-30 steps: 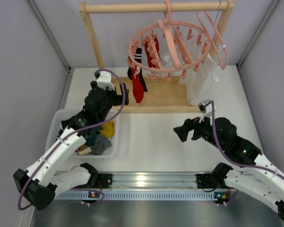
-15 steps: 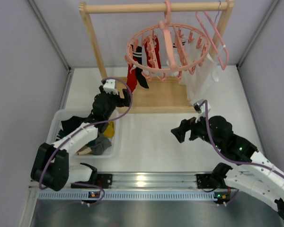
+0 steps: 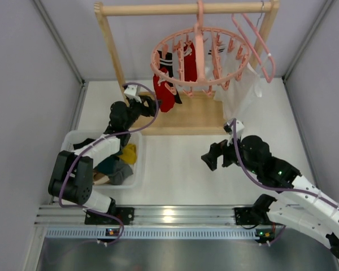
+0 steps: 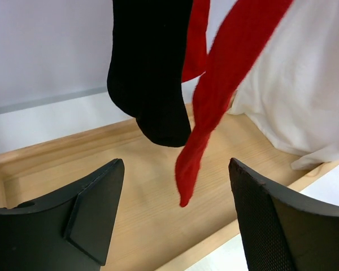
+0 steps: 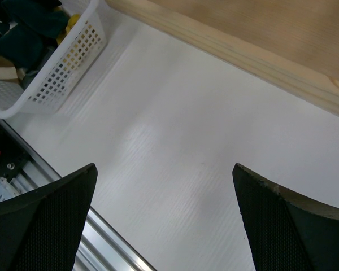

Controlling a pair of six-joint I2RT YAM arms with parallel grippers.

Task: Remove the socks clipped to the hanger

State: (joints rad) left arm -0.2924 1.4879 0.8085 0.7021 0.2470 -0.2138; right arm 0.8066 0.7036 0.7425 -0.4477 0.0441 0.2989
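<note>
Left gripper (image 4: 177, 212) had reached from basket (image 3: 139, 169) toward hanger (image 3: 214, 84) — jaws apart, red sock (image 4: 214, 101) tip between, unclamped. Right gripper (image 5: 164, 220) wide. Some socks (image 3: 116, 169) binned; black sock (image 4: 150, 73), red ones remained clipped.

Round salmon-pink clip hanger (image 3: 206, 84) hangs by its hook, ring approx level, clips dangling all round the rim. Socks clipped on its left side: black sock (image 4: 152, 73) toe-down, long red sock (image 4: 214, 101) just beside it, tip lower. 2nd red sock (image 3: 189, 65) clipped further in. Black sock w/ white stripes (image 3: 165, 61) at the rim.
</note>
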